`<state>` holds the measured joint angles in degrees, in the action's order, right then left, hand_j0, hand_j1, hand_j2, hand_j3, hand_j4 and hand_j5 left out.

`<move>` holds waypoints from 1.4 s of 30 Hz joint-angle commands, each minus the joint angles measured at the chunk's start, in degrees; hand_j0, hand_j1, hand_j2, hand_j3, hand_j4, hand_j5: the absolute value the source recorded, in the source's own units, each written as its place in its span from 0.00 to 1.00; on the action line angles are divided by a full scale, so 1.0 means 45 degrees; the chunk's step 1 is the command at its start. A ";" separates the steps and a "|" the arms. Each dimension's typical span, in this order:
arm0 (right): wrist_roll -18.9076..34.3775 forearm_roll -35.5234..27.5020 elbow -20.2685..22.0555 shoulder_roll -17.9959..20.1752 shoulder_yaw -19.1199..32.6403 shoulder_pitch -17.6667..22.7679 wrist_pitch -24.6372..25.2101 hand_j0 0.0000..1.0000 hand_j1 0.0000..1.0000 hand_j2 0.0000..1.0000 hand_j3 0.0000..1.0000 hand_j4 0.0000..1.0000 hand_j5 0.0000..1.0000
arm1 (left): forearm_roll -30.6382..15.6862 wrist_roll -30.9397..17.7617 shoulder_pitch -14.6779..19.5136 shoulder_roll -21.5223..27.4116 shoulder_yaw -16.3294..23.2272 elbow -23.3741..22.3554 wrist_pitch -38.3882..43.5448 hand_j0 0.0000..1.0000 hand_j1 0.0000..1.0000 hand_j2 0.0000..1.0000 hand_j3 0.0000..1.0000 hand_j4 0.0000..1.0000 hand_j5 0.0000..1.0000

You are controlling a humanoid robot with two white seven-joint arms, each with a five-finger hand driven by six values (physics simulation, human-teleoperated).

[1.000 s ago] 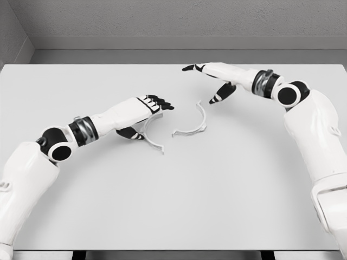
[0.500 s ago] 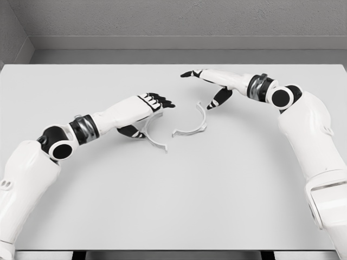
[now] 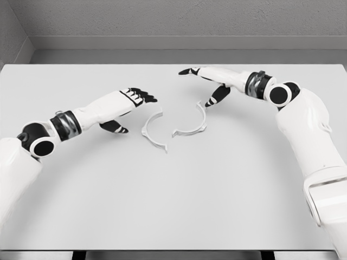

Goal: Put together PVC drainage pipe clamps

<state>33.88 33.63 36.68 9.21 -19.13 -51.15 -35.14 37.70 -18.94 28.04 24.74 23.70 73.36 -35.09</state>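
On the left of the white table (image 3: 173, 216), the left hand (image 3: 122, 108) hovers with its fingers loosely spread and nothing held; the black fingertips (image 3: 142, 96) point toward the middle of the table, and the thumb hangs lower, near the surface. Just to its right lies the left clamp half (image 3: 152, 131), a thin white half ring flat on the table. Its open side faces right, and its long axis runs from far to near, with one tab end at the top and one at the bottom. The hand is beside this piece but apart from it.

Next comes the right clamp half (image 3: 192, 128), also flat. It is turned differently: its open side faces up and to the left, so the two arcs do not yet face each other squarely. Their lower ends are near each other but not joined.

Farther right, the right hand (image 3: 209, 84) hangs above and just behind the upper end of the right clamp half. Its fingers are extended and relaxed, the thumb pointing down close to that end, and it grasps nothing.

Each hand is nearer to its own half, so I judge only the right hand should take the piece on its side and bring it toward the left one. No container is in view.
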 commanded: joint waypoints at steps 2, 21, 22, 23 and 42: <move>-0.0008 -0.0092 -0.0378 0.0043 0.0032 -0.0039 0.0031 0.99 0.99 0.99 0.99 0.99 0.99 | -0.0096 0.0030 0.0078 0.0068 -0.0110 -0.0032 0.0020 1.00 1.00 1.00 1.00 1.00 1.00; -0.0028 0.0748 -0.0379 -0.0446 -0.0085 -0.0039 0.0031 0.98 0.98 0.98 0.98 0.98 0.98 | -0.0564 0.0069 0.0098 0.0673 -0.0149 -0.0149 0.0020 1.00 1.00 1.00 1.00 1.00 1.00; -0.0009 0.0748 -0.0359 -0.0524 -0.0105 -0.0039 0.0031 0.98 0.98 0.98 0.98 0.98 0.98 | -0.0564 0.0069 0.0098 0.0673 -0.0168 -0.0149 0.0020 1.00 1.00 1.00 1.00 1.00 1.00; -0.0028 0.0748 -0.0359 -0.0582 -0.0164 -0.0039 0.0031 0.98 0.98 0.98 0.98 0.98 0.98 | -0.0564 0.0069 0.0098 0.0692 -0.0266 -0.0207 0.0020 1.00 1.00 1.00 1.00 1.00 1.00; 0.0011 0.1021 -0.0281 -0.1422 -0.0300 -0.0078 0.0031 0.97 0.97 0.97 0.97 0.97 0.97 | -0.2068 0.0069 0.0176 0.2880 -0.0579 -0.0520 0.0020 1.00 1.00 1.00 1.00 1.00 1.00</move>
<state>33.89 38.59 35.28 3.04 -20.48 -51.42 -35.12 29.38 -18.65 28.83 36.53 21.27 71.10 -35.09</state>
